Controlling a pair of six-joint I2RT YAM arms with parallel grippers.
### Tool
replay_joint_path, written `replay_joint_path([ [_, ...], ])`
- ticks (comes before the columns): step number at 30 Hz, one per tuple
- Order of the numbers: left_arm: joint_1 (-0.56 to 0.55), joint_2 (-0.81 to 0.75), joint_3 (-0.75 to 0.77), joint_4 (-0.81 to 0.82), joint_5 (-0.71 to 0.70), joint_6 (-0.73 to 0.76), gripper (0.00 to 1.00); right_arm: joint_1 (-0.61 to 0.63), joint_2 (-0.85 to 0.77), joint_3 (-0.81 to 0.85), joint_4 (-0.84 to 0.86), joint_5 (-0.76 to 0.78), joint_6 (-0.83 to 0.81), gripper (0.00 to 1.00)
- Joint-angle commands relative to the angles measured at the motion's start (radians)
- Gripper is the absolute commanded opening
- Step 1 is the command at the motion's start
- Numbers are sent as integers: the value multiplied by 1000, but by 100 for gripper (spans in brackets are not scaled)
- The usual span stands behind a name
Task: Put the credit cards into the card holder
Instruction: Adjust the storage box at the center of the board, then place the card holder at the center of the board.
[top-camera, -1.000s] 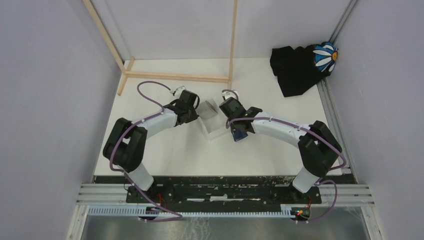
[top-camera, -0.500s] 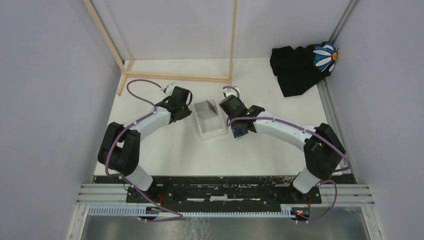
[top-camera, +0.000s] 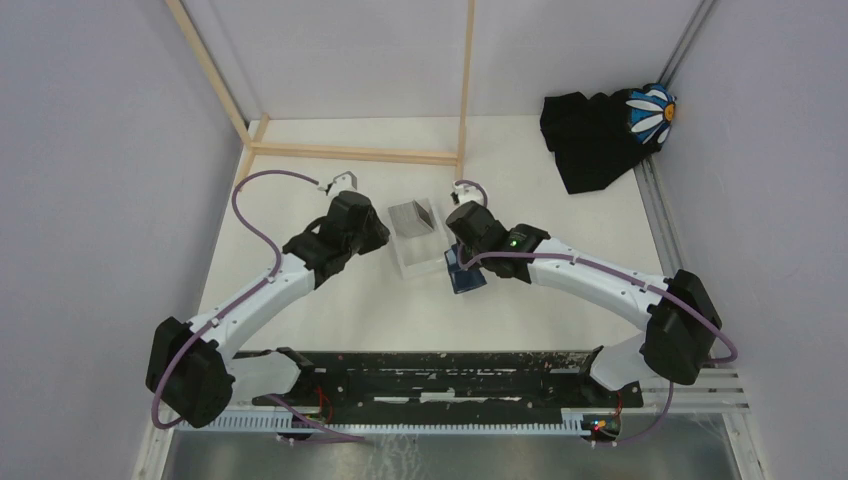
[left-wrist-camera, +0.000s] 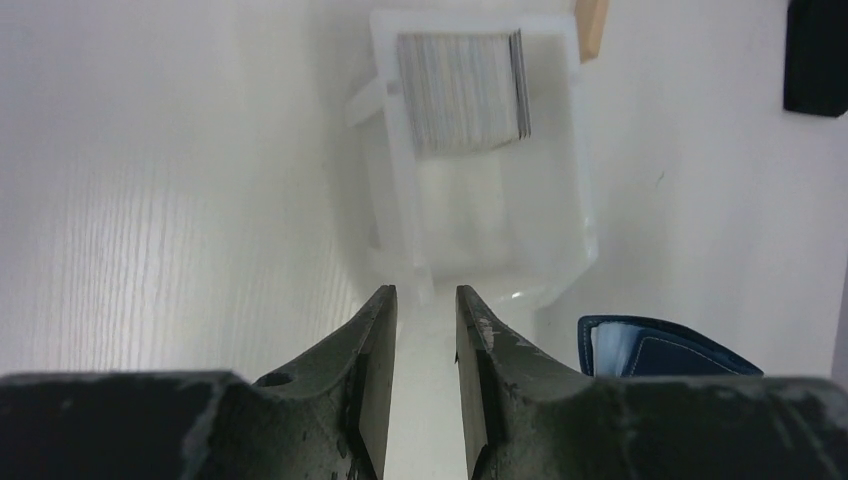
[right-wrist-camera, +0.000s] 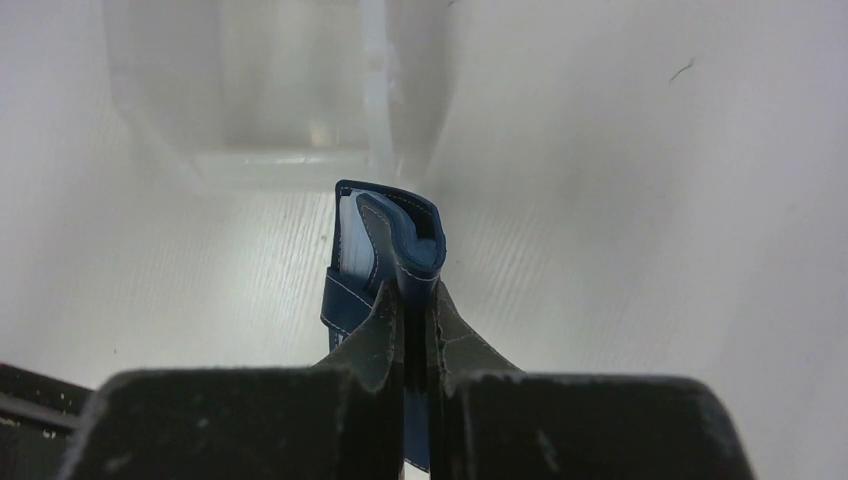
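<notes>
The credit cards (top-camera: 413, 217) stand as a silvery-grey stack on edge in the far end of a clear plastic box (top-camera: 428, 261). They also show in the left wrist view (left-wrist-camera: 465, 90). My left gripper (top-camera: 381, 237) sits just left of the box, narrowly open and empty (left-wrist-camera: 427, 296). My right gripper (top-camera: 461, 259) is shut on one flap of the navy card holder (top-camera: 466, 277), just right of the box. In the right wrist view the card holder (right-wrist-camera: 395, 225) hangs part open between my fingers (right-wrist-camera: 372, 335), a pale lining showing inside.
A wooden frame (top-camera: 355, 153) stands at the back of the table. A black cloth with a daisy print (top-camera: 600, 135) lies at the back right. Grey walls close both sides. The clear box (right-wrist-camera: 290, 90) lies just ahead of the card holder.
My left arm has swung out to the left and its gripper has drawn back slightly from the box. The box has shifted a little left. My right gripper has moved slightly left and nearer with the card holder.
</notes>
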Motion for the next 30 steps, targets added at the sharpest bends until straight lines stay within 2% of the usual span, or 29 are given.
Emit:
replay_joint_path([
  [1, -61, -72, -76, -33, 19, -65, 36, 69, -12, -59, 15, -26, 124, 1],
  [8, -184, -48, -127, -17, 4, -125, 37, 108, 28, -149, 137, -30, 197, 1],
  [17, -246, 36, -154, 63, 29, -155, 39, 110, 147, -178, 226, -52, 245, 7],
  [20, -256, 44, -159, 73, 29, -157, 40, 114, 165, -184, 245, -55, 251, 17],
  [27, -266, 72, -158, 84, 41, -149, 42, 115, 173, -155, 236, -50, 224, 51],
  [30, -273, 79, -155, 83, 41, -144, 42, 114, 155, -149, 216, -36, 214, 57],
])
